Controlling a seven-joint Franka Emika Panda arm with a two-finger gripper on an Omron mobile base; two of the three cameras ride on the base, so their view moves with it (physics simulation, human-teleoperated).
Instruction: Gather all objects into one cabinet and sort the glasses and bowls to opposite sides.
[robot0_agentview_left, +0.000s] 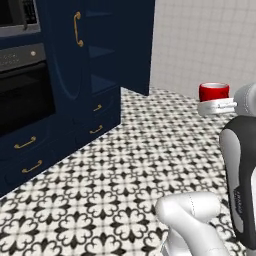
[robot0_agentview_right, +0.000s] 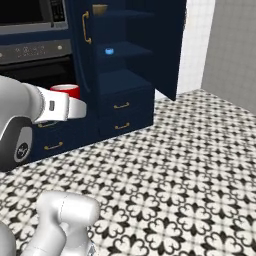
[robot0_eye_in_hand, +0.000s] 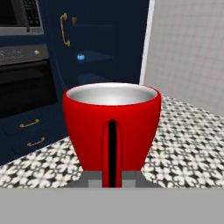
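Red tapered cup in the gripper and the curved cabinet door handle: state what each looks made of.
Red tapered cup: smooth, glossy red outside, pale grey inside; likely glazed ceramic or plastic. Curved cabinet door handle: yellow-gold sheen, probably brass.

The claw's tips are hidden behind the red cup (robot0_eye_in_hand: 111, 127) in the hand view; in both base views the wrist covers the cup's lower part. The blue vessel (robot0_agentview_right: 109, 51) on a cabinet (robot0_agentview_right: 130, 75) shelf is too small to make out.
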